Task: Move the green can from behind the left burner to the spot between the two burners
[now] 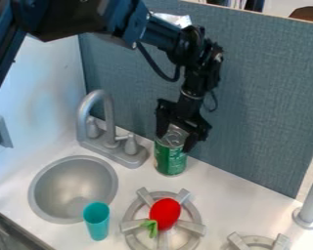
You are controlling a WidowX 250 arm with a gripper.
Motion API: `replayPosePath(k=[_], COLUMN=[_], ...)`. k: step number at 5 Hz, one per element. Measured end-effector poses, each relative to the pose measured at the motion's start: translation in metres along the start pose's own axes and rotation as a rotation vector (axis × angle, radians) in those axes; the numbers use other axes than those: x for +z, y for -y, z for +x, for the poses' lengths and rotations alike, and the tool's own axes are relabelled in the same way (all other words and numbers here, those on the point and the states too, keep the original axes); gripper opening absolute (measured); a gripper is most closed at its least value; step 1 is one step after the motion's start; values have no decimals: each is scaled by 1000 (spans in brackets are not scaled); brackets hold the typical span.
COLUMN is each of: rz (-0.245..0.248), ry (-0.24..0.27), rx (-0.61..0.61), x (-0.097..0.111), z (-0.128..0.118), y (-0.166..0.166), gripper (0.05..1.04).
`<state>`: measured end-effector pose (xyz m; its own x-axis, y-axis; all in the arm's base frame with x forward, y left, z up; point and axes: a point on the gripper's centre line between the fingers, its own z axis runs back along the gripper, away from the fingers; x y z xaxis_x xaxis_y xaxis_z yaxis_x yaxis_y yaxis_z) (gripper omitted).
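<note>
Where the partition meets the worktop, beside the faucet, the end effector is open at the top of a green can, its pale print too small to read. Nearer are a teal cup and red toy.

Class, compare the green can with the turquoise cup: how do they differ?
The can is dark green with a silver top; the cup is plain turquoise. The can is wider, the cup slimmer. The can stands near the back panel with the gripper at its top; the cup stands beside the sink. Both are upright.
</note>
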<state>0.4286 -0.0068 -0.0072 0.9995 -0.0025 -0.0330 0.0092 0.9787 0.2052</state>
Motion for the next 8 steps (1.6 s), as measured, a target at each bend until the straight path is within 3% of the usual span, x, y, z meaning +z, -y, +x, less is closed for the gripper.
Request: replayPosePath(k=[3, 5, 6, 7, 8], rz=[23, 82, 74, 15, -8], ry=[8, -24, -19, -16, -17], rx=[-21, -8, -24, -23, -23], x=[2, -21, -23, -25, -24], z=[15, 20, 22, 19, 18], y=[-10, -24, -23, -20, -18], gripper=[1001, 1001, 1001, 1001, 1001])
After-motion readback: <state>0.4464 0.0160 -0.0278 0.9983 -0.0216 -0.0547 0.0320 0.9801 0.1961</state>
